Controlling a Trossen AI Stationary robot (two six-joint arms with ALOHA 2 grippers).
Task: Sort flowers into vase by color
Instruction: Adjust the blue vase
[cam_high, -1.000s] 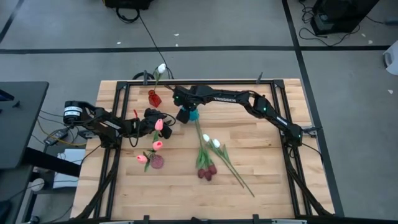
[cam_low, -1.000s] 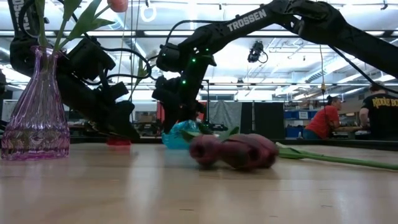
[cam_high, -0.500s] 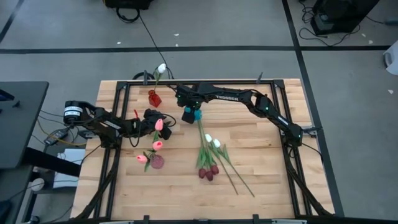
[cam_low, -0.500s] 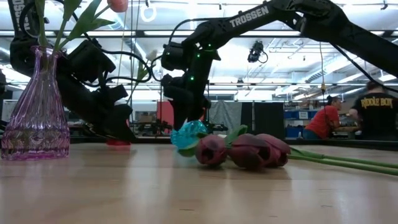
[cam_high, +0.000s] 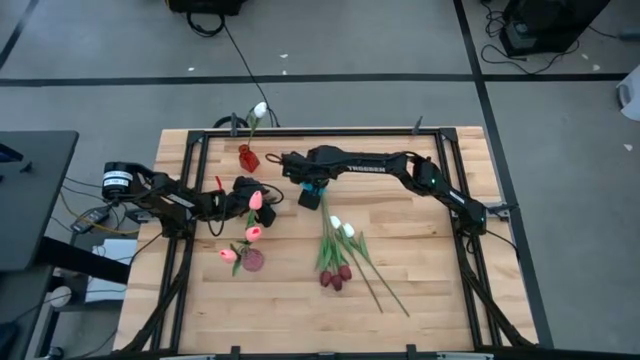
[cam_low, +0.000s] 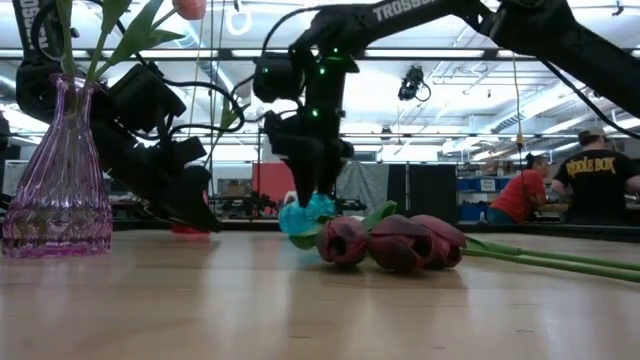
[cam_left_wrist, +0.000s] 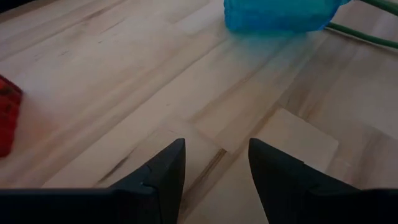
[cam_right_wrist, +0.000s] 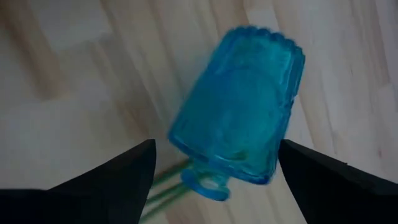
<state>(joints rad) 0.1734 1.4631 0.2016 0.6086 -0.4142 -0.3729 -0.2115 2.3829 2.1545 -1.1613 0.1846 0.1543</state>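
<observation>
Right gripper (cam_high: 312, 194): fingers wide apart, hanging over the blue vase (cam_right_wrist: 239, 106), not clamped on it.
Blue vase: lying on its side on the table (cam_high: 430, 290), directly below the right gripper.
Left gripper (cam_left_wrist: 213, 165): fingers apart, nothing between them, low above the wood; the blue vase lies ahead of it.
Loose flowers (cam_high: 337, 255): maroon and white tulips lie in a bunch just in front of the blue vase, maroon stems towards it, white stems away from it.
Purple vase (cam_low: 62, 175): holds pink tulips (cam_high: 251, 218), beside the left gripper.
Red vase (cam_high: 248, 157): holds one white tulip.
</observation>
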